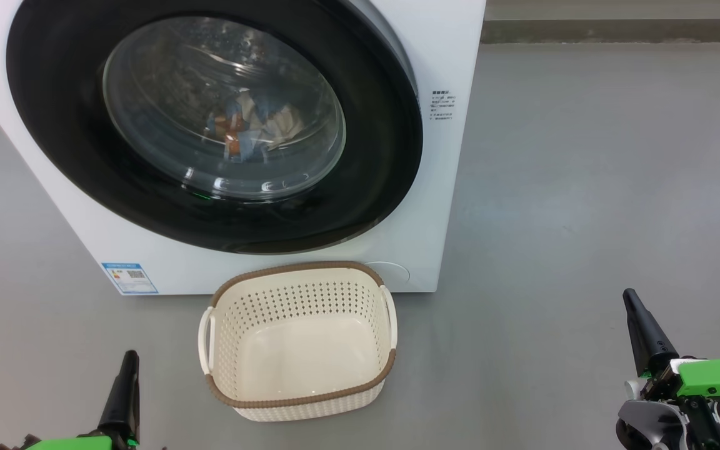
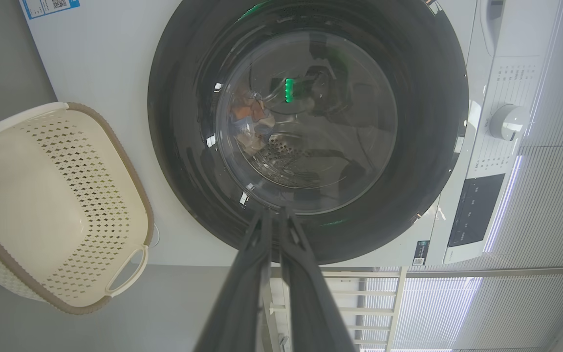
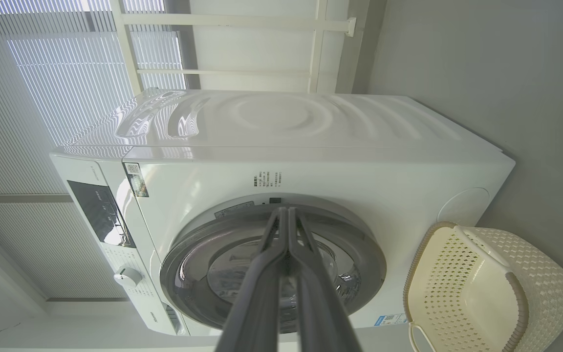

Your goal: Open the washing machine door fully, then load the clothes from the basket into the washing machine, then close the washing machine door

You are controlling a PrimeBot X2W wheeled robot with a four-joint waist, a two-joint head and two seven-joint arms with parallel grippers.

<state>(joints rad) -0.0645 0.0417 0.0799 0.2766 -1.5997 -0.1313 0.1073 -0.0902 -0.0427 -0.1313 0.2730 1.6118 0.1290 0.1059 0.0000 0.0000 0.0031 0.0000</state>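
We judge the washing machine door (image 1: 216,119) stiff and slick, best gripped at its upper-right rim; left gripper (image 1: 129,365) and right gripper (image 1: 635,309) jaws closed, empty.

- Head view: high up, looking forward and down, close to the washer (image 1: 454,206); its door (image 1: 391,156) takes the upper left, the basket (image 1: 297,270) sits low centre on the floor (image 1: 585,187).
- Left wrist view: rolled sideways, floor at frame left, facing the door nearly square-on and near.
- Right wrist view: rolled the other way, floor at frame right, farther back, taking the washer's front and side obliquely.
- All three share door and basket.
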